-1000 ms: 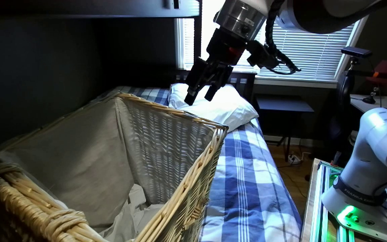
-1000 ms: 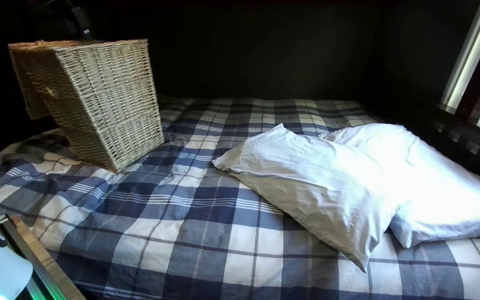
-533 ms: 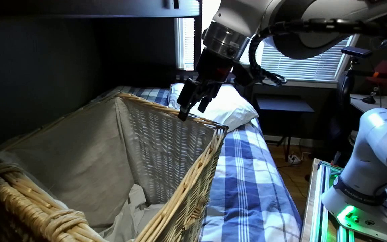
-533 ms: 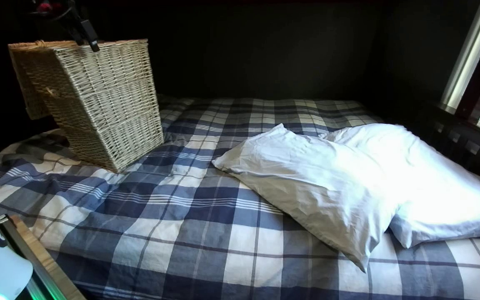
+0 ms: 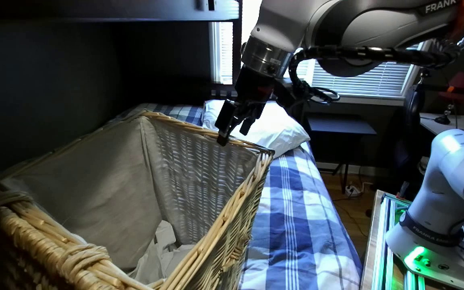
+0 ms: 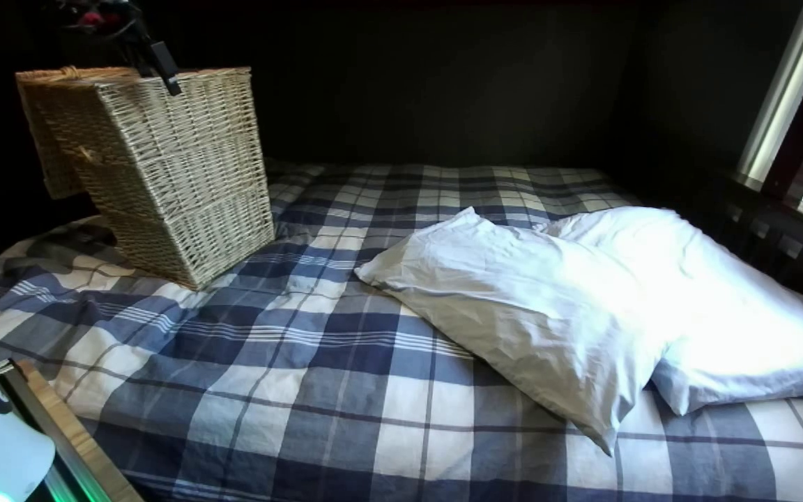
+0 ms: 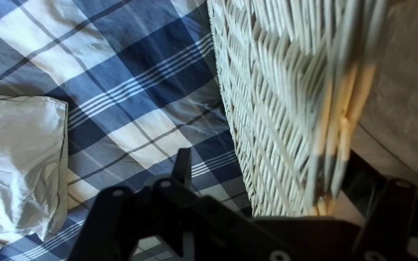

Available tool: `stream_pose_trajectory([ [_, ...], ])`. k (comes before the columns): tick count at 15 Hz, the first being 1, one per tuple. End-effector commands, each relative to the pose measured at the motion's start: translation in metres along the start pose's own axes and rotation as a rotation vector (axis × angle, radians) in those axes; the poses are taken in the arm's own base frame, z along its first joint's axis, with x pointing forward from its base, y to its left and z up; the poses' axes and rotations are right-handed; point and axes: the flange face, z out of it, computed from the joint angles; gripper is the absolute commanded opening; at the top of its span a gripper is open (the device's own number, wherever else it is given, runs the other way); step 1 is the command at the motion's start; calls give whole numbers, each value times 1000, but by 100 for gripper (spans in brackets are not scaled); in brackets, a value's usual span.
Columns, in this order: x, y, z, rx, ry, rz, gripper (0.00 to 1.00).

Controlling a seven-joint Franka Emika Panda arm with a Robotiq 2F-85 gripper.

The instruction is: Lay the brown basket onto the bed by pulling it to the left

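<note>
The brown basket [image 5: 242, 197] stands upright on the bed [image 5: 292, 209], its open top and pale lining facing up. An exterior view shows its outer wicker wall [image 6: 189, 174] and the plaid bed [image 6: 318, 376]. My gripper [image 5: 233, 133] is at the far rim, fingers pointing down. It also shows in an exterior view [image 6: 160, 81] at the basket's top edge. In the wrist view, the gripper [image 7: 270, 159] is open and straddles the basket's rim [image 7: 334, 123], one finger outside over the bed, one on the lined inner side. Whether a finger touches the rim is unclear.
White pillows [image 6: 548, 293] lie on the bed beyond the basket; one shows in the wrist view [image 7: 16, 159]. The robot base [image 5: 429, 237] stands beside the bed. A dark overhead bunk edge [image 5: 107, 10] hangs above. A wicker flap [image 6: 60, 164] hangs off the basket's side.
My gripper has come down from above the far rim to straddle it. The basket's top has shifted very slightly toward the pillows.
</note>
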Motion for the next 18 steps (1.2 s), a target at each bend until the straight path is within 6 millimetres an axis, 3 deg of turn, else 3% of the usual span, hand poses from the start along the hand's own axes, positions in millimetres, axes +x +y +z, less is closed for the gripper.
stream_pose_trajectory([
  [1, -4, 25, 2, -51, -21, 31, 100],
  [5, -6, 62, 6, -81, -36, 55, 100],
  [18, -6, 242, 53, -269, -40, 60, 100],
])
